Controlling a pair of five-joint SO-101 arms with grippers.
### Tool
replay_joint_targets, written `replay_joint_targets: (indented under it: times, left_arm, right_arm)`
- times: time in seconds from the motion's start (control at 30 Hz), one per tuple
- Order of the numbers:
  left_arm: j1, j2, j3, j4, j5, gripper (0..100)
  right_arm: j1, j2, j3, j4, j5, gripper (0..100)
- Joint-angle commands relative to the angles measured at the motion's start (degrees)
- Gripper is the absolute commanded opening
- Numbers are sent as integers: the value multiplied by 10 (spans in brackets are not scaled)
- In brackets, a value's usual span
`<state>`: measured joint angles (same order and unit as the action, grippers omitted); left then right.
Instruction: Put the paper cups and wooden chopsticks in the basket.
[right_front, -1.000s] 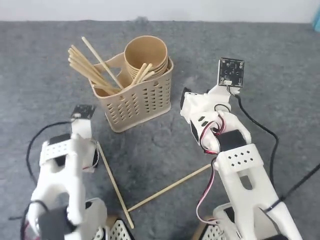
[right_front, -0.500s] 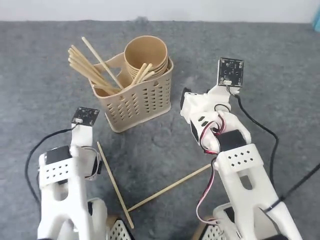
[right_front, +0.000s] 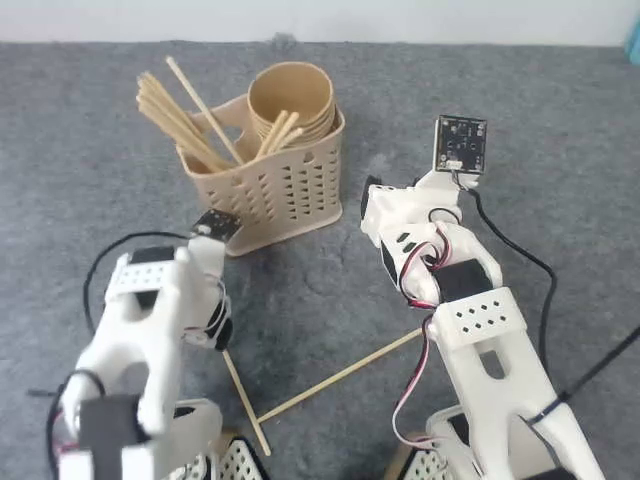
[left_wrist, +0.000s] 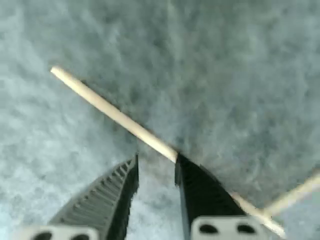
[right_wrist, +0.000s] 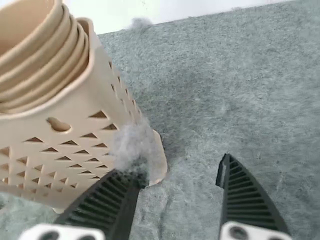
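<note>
Left gripper (left_wrist: 156, 164) now over loose chopstick (left_wrist: 110, 110)

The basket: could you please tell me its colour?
The basket is beige, clearest in right wrist view.

A robotics test bench, it seems: grey felt matting (right_front: 560, 100) covers the table up to a plain white wall (right_front: 320, 20) along the frame's top. Two white plastic arms, lower left (right_front: 150, 320) and lower right (right_front: 485, 325), carry exposed wires (right_front: 420, 268) and a bare camera circuit board (right_front: 461, 144). A basket (right_front: 285, 195) stands as a prop.
</note>
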<state>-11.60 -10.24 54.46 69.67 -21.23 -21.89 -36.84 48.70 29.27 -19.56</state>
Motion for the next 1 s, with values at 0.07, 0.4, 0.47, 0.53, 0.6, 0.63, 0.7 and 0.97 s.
replay_joint_targets:
  times: [0.07,0.4,0.47,0.53,0.6,0.63,0.7,0.97]
  left_arm:
    - [3,114,-33,-20,16,104]
    - [4,-62,57,-44,14,109]
    - [4,-88,72,-55,14,109]
    - [4,-104,81,-67,19,109]
    - [3,-110,87,-80,49,109]
    - [3,-110,87,-86,71,109]
    - [4,-110,89,-94,111,109]
    - [8,-114,98,-111,272,107]
  right_arm:
    - [7,4,-8,-14,24,230]
    - [7,4,-8,-14,24,230]
    - [7,4,-8,-14,24,230]
    - [7,4,-8,-14,24,230]
    - [6,4,-8,-13,24,230]
    - [6,4,-8,-13,25,230]
    - [6,4,-8,-13,25,230]
    - [6,4,-8,-12,25,230]
